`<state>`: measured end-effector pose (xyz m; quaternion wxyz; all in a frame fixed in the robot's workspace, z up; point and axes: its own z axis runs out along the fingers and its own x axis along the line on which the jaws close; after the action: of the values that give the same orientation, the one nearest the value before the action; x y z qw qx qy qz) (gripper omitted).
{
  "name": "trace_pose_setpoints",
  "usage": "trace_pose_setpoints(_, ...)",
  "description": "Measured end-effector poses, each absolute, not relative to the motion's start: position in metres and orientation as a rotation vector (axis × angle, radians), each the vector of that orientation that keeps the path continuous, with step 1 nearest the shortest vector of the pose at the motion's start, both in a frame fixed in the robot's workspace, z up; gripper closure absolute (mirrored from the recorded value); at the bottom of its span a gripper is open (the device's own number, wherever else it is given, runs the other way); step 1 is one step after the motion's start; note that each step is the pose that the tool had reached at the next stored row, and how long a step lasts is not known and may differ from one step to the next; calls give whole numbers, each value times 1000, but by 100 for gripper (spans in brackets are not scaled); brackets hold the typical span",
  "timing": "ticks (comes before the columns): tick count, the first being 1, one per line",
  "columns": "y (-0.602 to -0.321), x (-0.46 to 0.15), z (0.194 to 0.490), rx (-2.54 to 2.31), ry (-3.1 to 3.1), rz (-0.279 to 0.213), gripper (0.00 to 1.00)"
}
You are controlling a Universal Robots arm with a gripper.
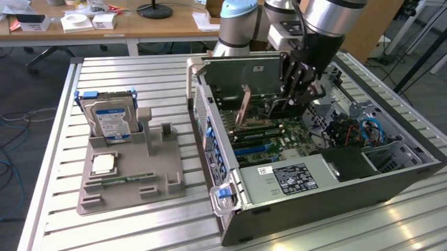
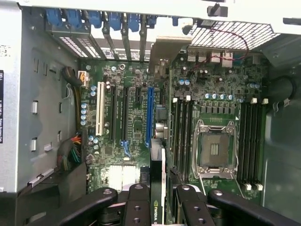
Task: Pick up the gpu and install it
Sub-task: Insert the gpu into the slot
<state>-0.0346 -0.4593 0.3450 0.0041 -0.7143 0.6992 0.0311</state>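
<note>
My gripper [image 2: 162, 205] is shut on the gpu [image 2: 158, 165], a thin black card seen edge-on between the two black fingers [image 2: 136, 205]. Its pale metal end bracket [image 2: 165, 52] points toward the rear slot covers. The card hangs above the motherboard [image 2: 211, 94], beside the long blue expansion slot [image 2: 149, 113]; I cannot tell whether it touches the board. In the exterior view the gripper [image 1: 300, 89] reaches down into the open computer case [image 1: 314, 178].
A grey holder [image 1: 129, 172] on the slatted table [image 1: 104, 73] carries a blue-labelled hard drive [image 1: 112, 117] upright. Inside the case are an open CPU socket [image 2: 214, 150], memory slots [image 2: 249, 141], cables [image 2: 70, 150] and blue rear latches [image 2: 94, 19].
</note>
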Motion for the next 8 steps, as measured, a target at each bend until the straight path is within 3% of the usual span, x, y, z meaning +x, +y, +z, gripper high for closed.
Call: trace_pose_setpoints(8,-462,-35,330,-2238,2191,97,74)
